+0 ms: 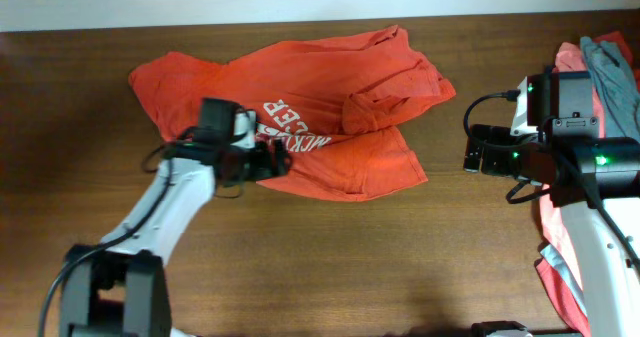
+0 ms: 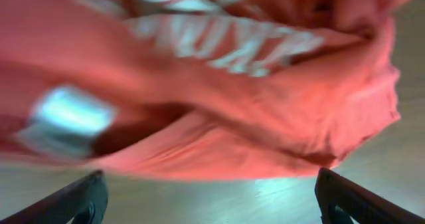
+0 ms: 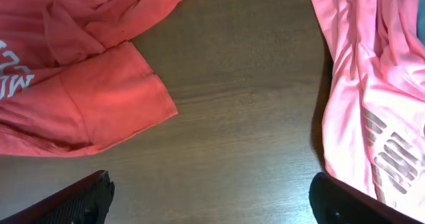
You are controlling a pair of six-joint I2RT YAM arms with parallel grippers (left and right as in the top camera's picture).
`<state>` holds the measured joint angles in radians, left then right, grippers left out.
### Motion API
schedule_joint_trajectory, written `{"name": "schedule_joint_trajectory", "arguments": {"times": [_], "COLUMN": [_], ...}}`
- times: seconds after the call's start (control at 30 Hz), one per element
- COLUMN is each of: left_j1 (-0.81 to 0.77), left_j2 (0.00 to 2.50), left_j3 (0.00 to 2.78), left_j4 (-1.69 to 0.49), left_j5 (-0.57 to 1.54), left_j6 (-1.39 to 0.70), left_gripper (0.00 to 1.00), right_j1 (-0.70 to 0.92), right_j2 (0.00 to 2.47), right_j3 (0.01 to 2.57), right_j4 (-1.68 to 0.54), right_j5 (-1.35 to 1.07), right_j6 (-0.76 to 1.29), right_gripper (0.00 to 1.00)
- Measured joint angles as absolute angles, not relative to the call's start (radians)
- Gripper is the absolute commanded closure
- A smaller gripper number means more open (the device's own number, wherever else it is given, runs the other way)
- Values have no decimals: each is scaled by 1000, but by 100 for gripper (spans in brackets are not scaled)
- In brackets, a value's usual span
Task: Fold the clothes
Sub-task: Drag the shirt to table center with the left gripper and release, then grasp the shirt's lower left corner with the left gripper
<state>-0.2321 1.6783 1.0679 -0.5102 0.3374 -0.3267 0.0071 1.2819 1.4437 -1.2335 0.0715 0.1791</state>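
An orange-red T-shirt (image 1: 330, 107) with white chest print lies crumpled across the middle of the brown table. It fills the top of the left wrist view (image 2: 219, 84), blurred, and its sleeve shows in the right wrist view (image 3: 99, 98). My left gripper (image 1: 280, 160) is open at the shirt's left lower edge, its fingers wide apart (image 2: 212, 197) over bare wood just short of the cloth. My right gripper (image 1: 470, 157) is open and empty over bare table (image 3: 212, 197), between the shirt and a pile of salmon-pink shirts (image 3: 365, 104) with a grey garment (image 1: 615, 72) on top.
The pile of pink shirts (image 1: 565, 267) runs down the right table edge under my right arm. A pale wall strip borders the table's far edge (image 1: 300, 17). Bare wood (image 1: 400, 267) lies in front of the T-shirt.
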Motion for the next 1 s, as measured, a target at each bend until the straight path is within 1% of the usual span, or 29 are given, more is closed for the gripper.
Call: {"name": "schedule_joint_trajectory", "arguments": {"times": [0.1,0.13,0.33,0.43,0.5,0.53,0.57,0.6,0.63,0.67,0.7,0.8,0.87,0.93,1.0], "left_j1": [-314,-343,-481,-563,-586,-594,-608,-613,-616,-616,-616,-578,-525,-442,-344], "left_j2": [1725,1746,1851,1891,1891,1893,1897,1899,1903,1906,1908,1908,1908,1908,1908], "left_j3": [1068,1068,1066,1066,1067,1067,1067,1068,1068,1068,1071,1085,1089,1088,1084], "left_j4": [-431,-403,-238,-215,-212,-212,-215,-217,-246,-269,-339,-511,-625,-717,-758], "left_j5": [337,337,337,331,322,317,312,310,307,307,308,376,429,461,469], "left_j6": [-355,-369,-416,-423,-424,-428,-428,-434,-435,-439,-451,-497,-510,-509,-493], "left_gripper": [7,11,11,11,25,48,66,83,91,95,99,100,100,100,100], "right_j1": [7,7,7,7,7,7,7,7,7,7,7,7,7,7,7], "right_j2": [1282,1282,1282,1282,1282,1282,1282,1282,1282,1282,1282,1282,1282,1282,1282], "right_j3": [1444,1444,1444,1444,1444,1444,1444,1444,1444,1444,1444,1444,1444,1444,1444], "right_j4": [-1234,-1234,-1238,-1239,-1239,-1240,-1240,-1241,-1242,-1242,-1242,-1245,-1246,-1246,-1246], "right_j5": [72,72,72,72,71,72,72,72,72,72,72,72,72,72,72], "right_j6": [179,179,179,179,179,179,179,179,179,177,175,172,171,171,171], "right_gripper": [1,1,1,1,1,1,1,1,1,1,1,1,1,1,1]}}
